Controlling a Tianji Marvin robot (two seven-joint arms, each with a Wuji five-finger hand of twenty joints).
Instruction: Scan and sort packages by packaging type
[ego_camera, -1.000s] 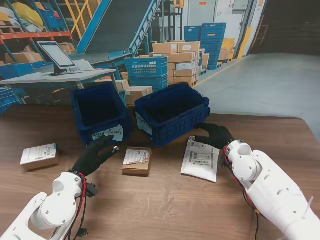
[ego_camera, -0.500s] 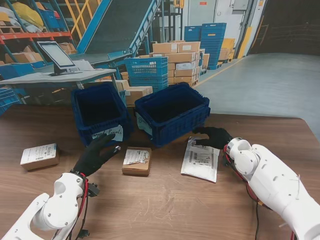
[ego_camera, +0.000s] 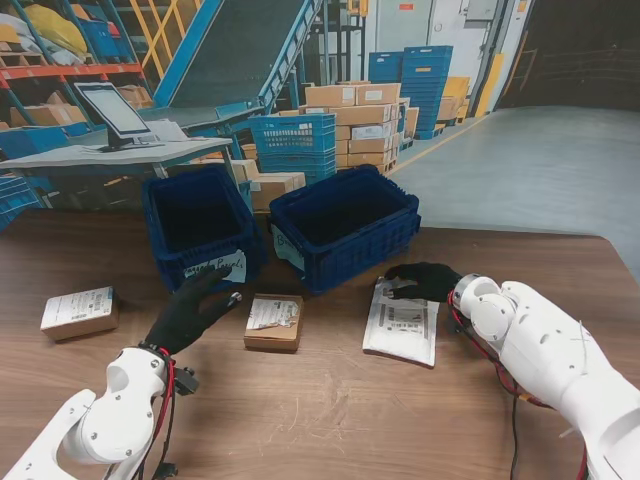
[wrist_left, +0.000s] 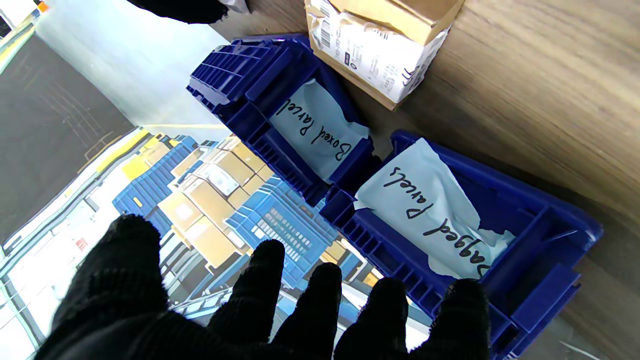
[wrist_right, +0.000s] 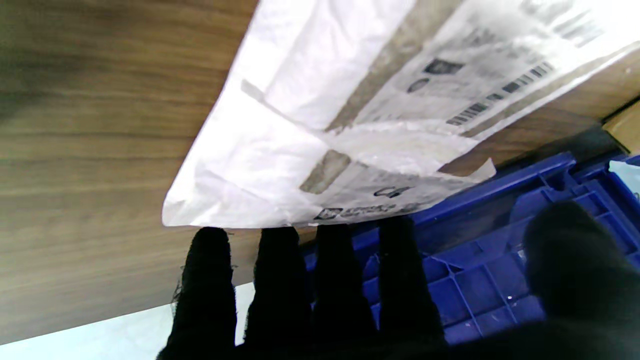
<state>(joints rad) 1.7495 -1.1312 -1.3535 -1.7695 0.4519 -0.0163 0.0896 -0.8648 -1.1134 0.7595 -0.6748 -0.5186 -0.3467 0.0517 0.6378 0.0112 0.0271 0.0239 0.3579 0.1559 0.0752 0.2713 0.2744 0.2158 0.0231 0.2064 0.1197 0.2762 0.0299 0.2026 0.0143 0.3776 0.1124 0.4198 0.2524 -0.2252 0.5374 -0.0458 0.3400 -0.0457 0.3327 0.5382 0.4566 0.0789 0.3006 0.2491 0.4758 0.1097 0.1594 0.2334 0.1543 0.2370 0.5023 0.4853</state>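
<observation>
At white mailer's (ego_camera: 401, 321) far edge, right hand (ego_camera: 425, 281) fingers (wrist_right: 330, 280) touching

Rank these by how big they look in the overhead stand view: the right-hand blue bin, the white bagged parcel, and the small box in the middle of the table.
1. Right-hand blue bin, clearly largest.
2. White bagged parcel.
3. Small box, smallest, though not far behind the bag.
</observation>
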